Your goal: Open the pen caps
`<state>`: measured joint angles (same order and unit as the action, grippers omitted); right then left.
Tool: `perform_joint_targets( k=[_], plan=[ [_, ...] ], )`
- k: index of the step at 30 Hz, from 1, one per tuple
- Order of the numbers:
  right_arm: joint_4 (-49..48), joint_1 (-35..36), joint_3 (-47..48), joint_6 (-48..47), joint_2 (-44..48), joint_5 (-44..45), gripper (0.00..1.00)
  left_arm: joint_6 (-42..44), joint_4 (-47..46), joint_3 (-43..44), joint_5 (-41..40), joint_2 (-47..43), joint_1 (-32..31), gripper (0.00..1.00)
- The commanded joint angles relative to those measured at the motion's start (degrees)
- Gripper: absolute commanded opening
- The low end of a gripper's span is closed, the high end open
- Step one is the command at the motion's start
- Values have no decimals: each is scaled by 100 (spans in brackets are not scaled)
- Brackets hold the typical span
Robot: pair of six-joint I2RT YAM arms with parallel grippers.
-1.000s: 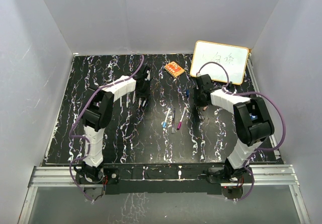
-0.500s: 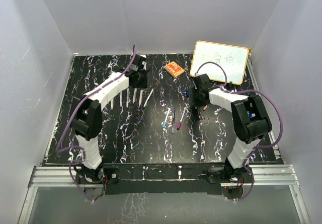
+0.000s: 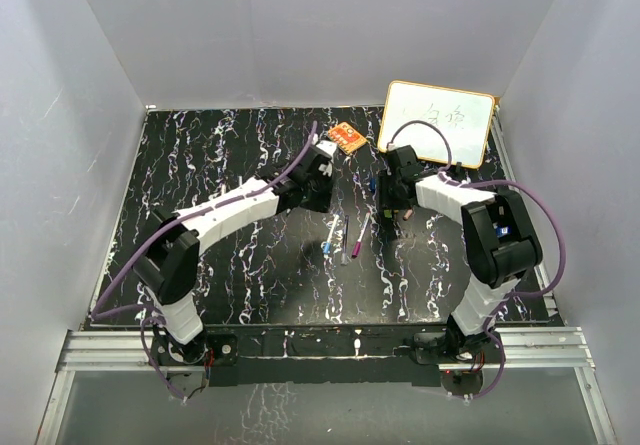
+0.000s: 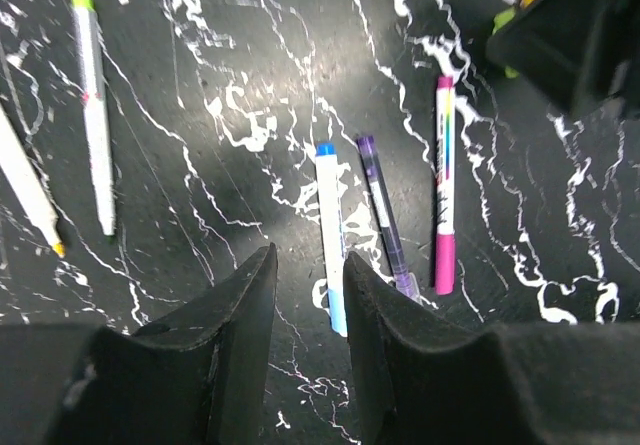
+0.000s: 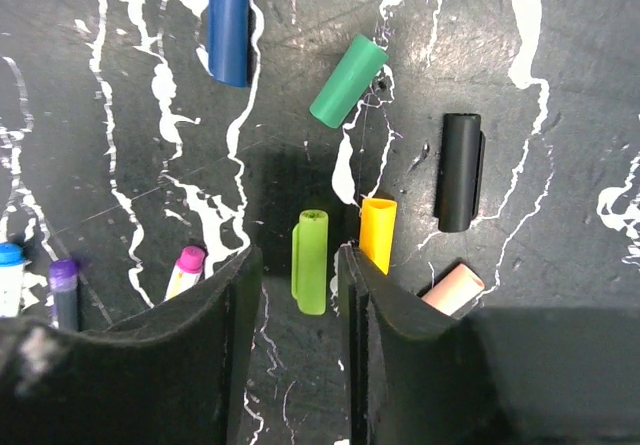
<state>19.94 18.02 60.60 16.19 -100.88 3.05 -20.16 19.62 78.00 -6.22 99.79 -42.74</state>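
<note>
Plastic caps (image 5: 347, 80) pool beneath the right gripper (image 5: 295, 262), likely its drop spot. It and the left gripper (image 4: 308, 262) stand slightly open, empty.

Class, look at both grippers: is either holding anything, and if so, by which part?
Nothing is held. The left gripper is empty above the pens; the right gripper stands open over a light green cap lying loose on the table.

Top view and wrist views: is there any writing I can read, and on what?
Nothing is legible in any view.
whiteboard: handwritten marks, too small to read.
orange block: pale print, blurred.
pink-capped pen: coloured print along the barrel, unreadable.
</note>
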Motion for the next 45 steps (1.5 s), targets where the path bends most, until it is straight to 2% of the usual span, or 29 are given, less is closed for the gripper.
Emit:
perform_joint_targets(
  k=[1, 5, 8, 10, 18, 27, 37, 45],
  plan=[
    [-407, 21, 58, -52, 749, -39, 37, -108, -230, -240, -47, 51, -156, 32],
    [-595, 26, -22, -102, 1355, -108, 44, -68, -228, -288, -101, 279, -341, 33],
    [-659, 25, -84, -124, 1722, -225, 49, -75, -226, -311, -115, 457, -458, 38],
    [-676, 26, -113, -142, 1919, -309, 50, -60, -210, -311, -117, 558, -518, 42],
    [-628, 26, -187, -154, 2451, -495, 52, -103, -245, -339, -195, 803, -649, 42],
    [-582, 26, -265, -166, 2670, -458, 52, -40, -236, -380, -899, 1046, -898, 42],
    [-562, 26, -298, -186, 2748, -451, 52, -63, -212, -340, -1210, 1229, -940, 41],
    [-560, 26, -323, -213, 2830, -470, 52, -201, 231, -172, -1371, 1609, -929, 33]
  ],
)
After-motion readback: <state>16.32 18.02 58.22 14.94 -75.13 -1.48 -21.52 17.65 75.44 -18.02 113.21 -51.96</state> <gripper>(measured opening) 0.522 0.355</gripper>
